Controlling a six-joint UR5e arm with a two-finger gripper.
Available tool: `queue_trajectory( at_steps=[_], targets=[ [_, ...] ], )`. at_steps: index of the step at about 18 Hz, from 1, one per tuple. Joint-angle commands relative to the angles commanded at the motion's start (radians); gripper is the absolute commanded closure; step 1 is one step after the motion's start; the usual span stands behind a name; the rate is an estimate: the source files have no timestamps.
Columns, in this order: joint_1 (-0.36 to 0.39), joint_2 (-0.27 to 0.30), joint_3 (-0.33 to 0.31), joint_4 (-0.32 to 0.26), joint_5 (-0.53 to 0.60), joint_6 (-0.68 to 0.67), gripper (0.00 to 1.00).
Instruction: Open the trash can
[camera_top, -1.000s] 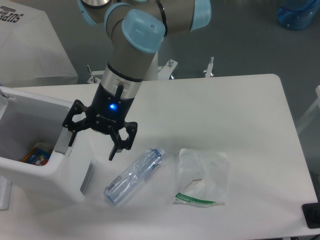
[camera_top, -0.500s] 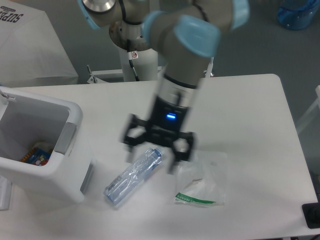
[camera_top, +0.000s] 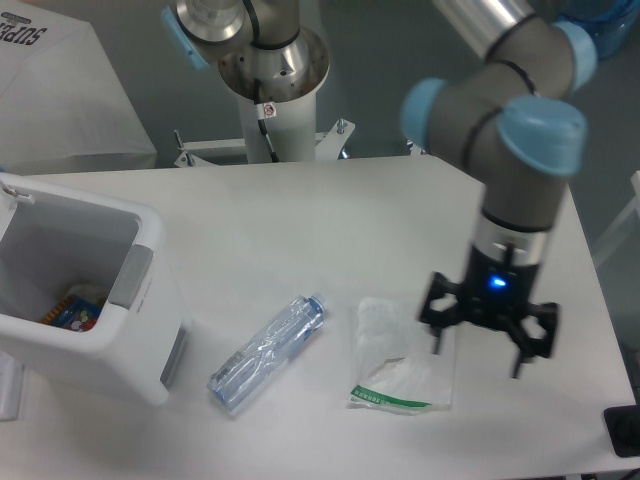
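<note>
1. White and broad, the table (camera_top: 330, 215) carries everything we see, with a grey floor behind it, the arm's pedestal base (camera_top: 270, 95) at the far edge and a blue water jug (camera_top: 600, 30) in the top right corner

2. We find the trash can (camera_top: 85, 300) at the table's left edge, partly cut off by the frame; its mouth is uncovered and we look straight down into it, where a small colourful item (camera_top: 72, 305) lies at the bottom

3. We see a grey tab (camera_top: 130, 275) on the near rim of the trash can; the lid itself we cannot make out clearly, so we judge from the exposed interior that the opening is already achieved

4. We read the placement as a disposal layout: a clear crushed bottle (camera_top: 268, 350) lies on its side just right of the bin, and a flat white plastic bag (camera_top: 405, 355) lies right of the bottle, both within easy reach of the open mouth

5. We see the gripper (camera_top: 478, 350) well apart from the trash can, at the right side of the table, hanging over the right edge of the bag

6. Its jaws are spread wide and hold nothing, fingers pointing down toward the table

7. We note the arm comes in from the upper right, the forearm dropping nearly vertical through the wrist (camera_top: 520, 160), with a blue light lit on the gripper body

8. We judge that pose to suit a top-down move rather than any further work on the bin
</note>
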Motion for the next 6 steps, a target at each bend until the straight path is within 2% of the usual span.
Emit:
queue_trajectory(
  at_steps=[4,6],
  targets=[
    [0.038,-0.038,-0.005,0.002,0.109,0.172,0.0],
    [0.038,-0.041,-0.011,0.0,0.115,0.202,0.0]
  ],
)
